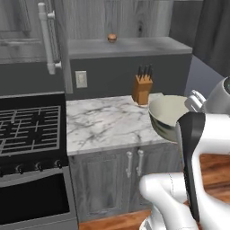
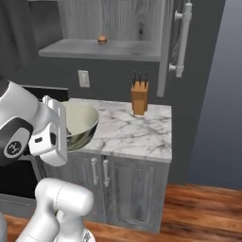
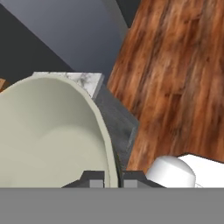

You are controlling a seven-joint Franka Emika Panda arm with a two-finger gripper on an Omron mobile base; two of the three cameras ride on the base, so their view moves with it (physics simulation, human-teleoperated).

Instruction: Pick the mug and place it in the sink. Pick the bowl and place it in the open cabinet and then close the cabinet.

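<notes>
Your gripper [image 3: 113, 178] pinching rim of bowl [image 3: 48, 135]: big, round, smooth cream, tilted left of fingers; marble counter [image 3: 85, 81] beyond.

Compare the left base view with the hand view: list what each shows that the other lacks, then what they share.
Left base view alone: the black gas stove, the wooden knife block, the small round brown item on the open grey wood-grain wall cabinet's shelf, and the beige wall outlet.

Hand view alone: a close-up of the gripper's fingertips on the bowl's rim, and a broad stretch of reddish wood floor.

Both: the large pale cream-green bowl and the white marble countertop.
</notes>
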